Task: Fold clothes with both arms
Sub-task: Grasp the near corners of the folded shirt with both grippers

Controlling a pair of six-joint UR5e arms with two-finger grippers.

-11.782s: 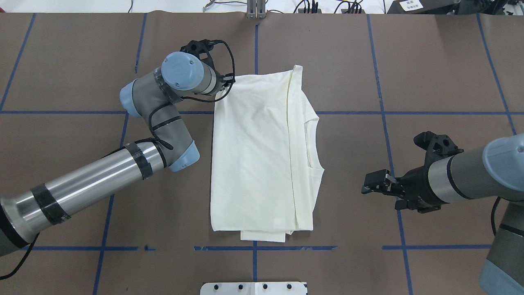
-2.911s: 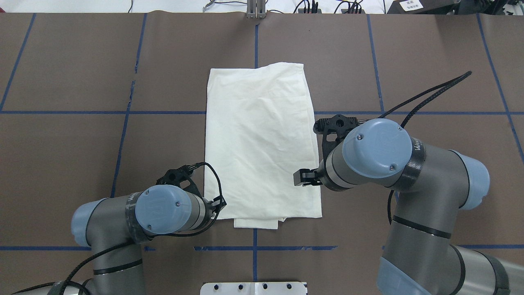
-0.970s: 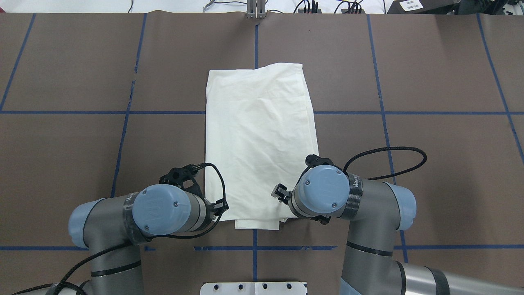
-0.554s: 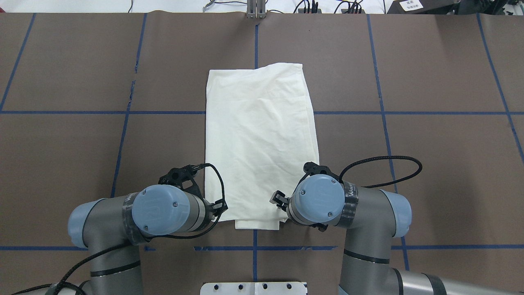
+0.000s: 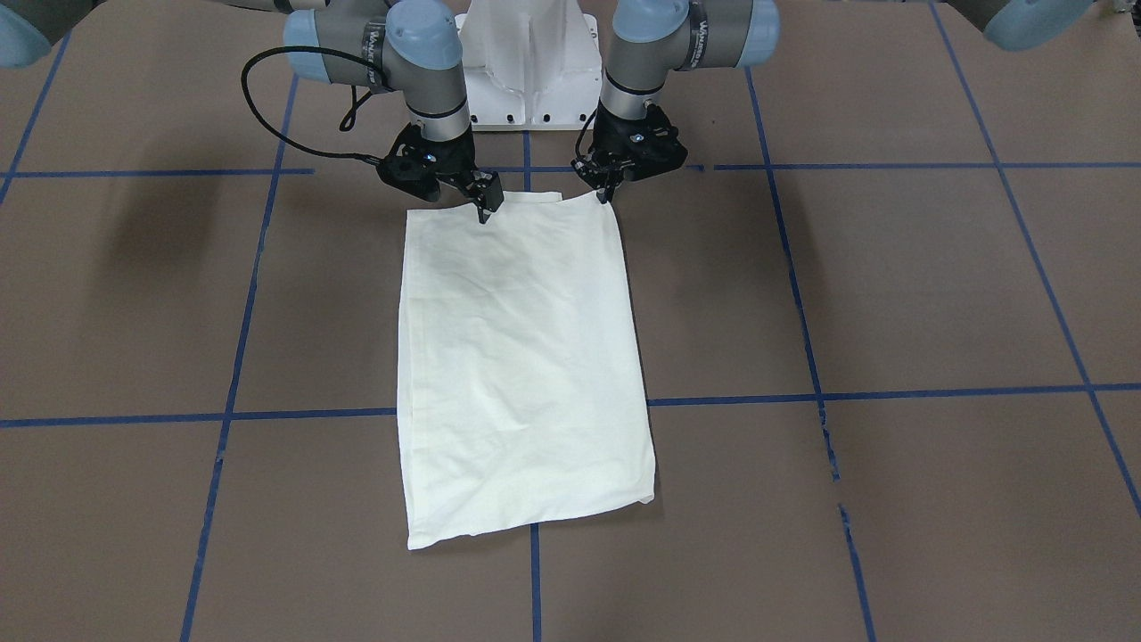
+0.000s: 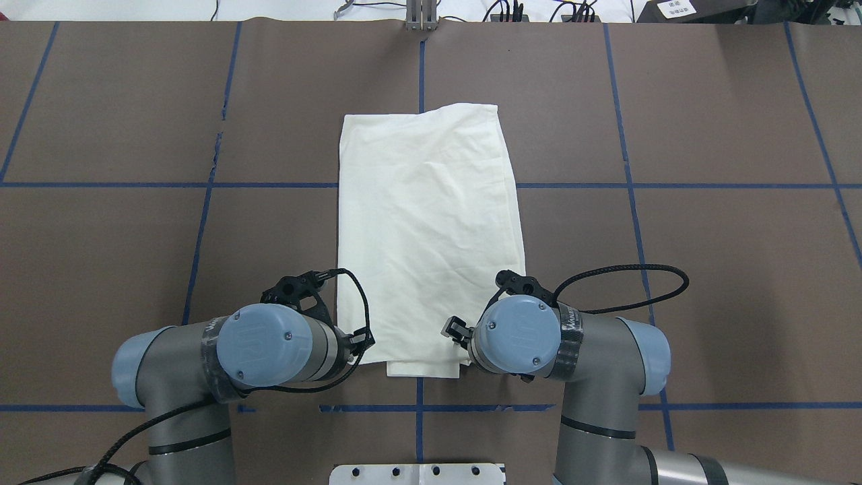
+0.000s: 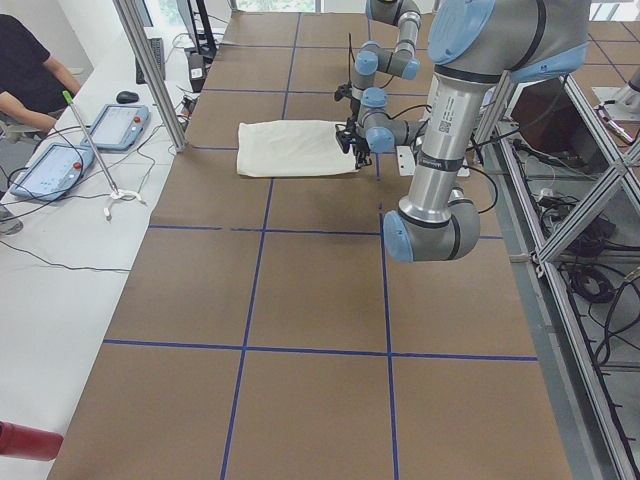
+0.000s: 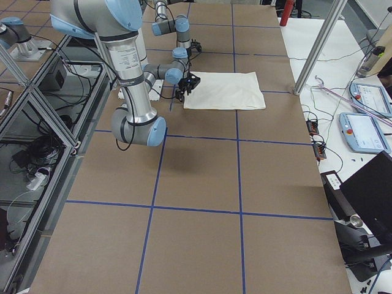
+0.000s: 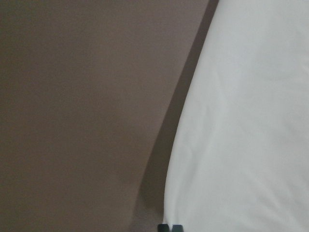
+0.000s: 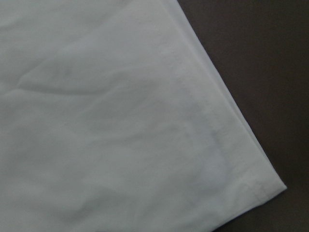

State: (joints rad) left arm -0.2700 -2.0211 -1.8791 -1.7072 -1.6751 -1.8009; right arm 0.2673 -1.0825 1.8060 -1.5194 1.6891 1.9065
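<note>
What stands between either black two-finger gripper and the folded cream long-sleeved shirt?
Nothing visible does. The black left gripper is at a robot-side corner of the folded cream shirt; the black right gripper is over that same edge.

Folded cream long-sleeved T-shirt (image 5: 521, 366) lies flat, plain side up, on brown table (image 5: 891, 294) with blue tape grid (image 5: 891, 394). Left gripper (image 5: 606, 192) tips sit at its robot-side corner. Right gripper (image 5: 484, 207) touches the same edge, inboard of the other corner.
</note>
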